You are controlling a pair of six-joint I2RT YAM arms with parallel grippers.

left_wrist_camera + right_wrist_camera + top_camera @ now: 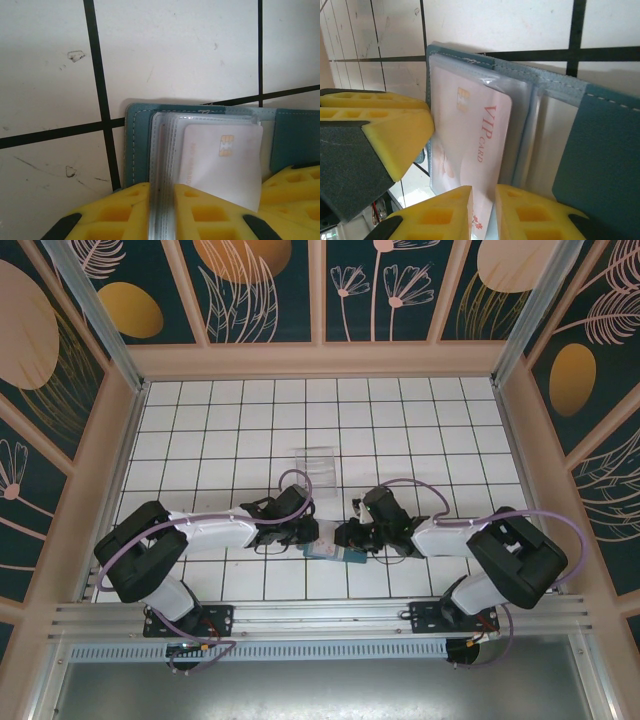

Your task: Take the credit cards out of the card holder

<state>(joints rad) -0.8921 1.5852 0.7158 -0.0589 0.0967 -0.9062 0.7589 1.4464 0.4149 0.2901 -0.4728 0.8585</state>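
Note:
The teal card holder (335, 553) lies open on the white tiled table between my two grippers. In the left wrist view, my left gripper (161, 212) is shut on the stack of clear sleeves of the card holder (137, 145), beside a pale credit card (220, 165) with a gold chip. My right gripper (483, 212) is part open at the lower edge of the pinkish-white credit card (470, 135) printed "VIP CARD", which lies over the sleeves of the card holder (605, 150). From above, the left gripper (312, 536) and right gripper (350, 537) face each other across the holder.
A clear ridged plastic tray (320, 462) sits on the tiles behind the grippers. A yellow finger of the left gripper (390, 135) stands close against the holder's left edge in the right wrist view. Wooden walls ring the table.

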